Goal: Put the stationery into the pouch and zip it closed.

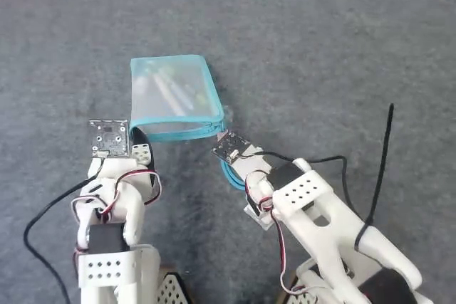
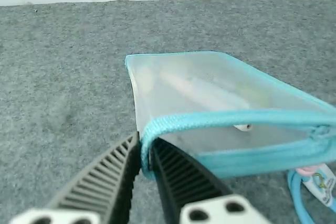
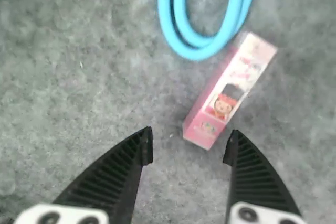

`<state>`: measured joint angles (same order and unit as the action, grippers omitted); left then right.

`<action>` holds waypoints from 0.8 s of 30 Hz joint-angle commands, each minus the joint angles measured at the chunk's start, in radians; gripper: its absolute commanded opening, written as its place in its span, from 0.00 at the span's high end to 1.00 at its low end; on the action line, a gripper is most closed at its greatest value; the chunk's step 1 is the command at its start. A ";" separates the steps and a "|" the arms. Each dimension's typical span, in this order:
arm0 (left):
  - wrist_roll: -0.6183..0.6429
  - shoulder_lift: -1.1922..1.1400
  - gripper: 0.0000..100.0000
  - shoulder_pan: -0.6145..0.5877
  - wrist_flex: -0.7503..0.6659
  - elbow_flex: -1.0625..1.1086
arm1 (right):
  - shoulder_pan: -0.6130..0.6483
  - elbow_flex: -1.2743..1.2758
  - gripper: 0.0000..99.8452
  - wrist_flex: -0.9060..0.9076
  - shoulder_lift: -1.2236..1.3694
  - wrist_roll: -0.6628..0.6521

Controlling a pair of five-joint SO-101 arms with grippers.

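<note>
The pouch is see-through plastic with teal trim, resting on the grey felt worktop with its near edge held up, with pale stationery inside. The left end effector is pinched tight on its teal edge at the near corner. The right end effector hangs partly open over a small pink box (cartoon figure on it, print unreadable) beside a blue cord loop.

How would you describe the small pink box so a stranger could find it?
On the grey carpet, find the right claw, open. Just ahead of its tips lies a small pink box, beside a blue cord loop; it alone is pink, with a cartoon figure.
</note>
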<state>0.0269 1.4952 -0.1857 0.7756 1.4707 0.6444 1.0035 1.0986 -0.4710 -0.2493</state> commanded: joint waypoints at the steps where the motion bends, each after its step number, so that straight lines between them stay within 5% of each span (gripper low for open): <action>1: -0.012 0.020 0.99 0.006 -0.041 -0.013 | 0.010 0.015 0.78 -0.051 0.002 -0.003; 24: -0.012 0.020 0.99 0.006 -0.038 -0.013 | -0.019 0.084 0.88 -0.147 0.002 0.034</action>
<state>0.0269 1.4952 -0.1857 0.7741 1.4707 0.6429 1.0971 0.9620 -0.4710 -0.2217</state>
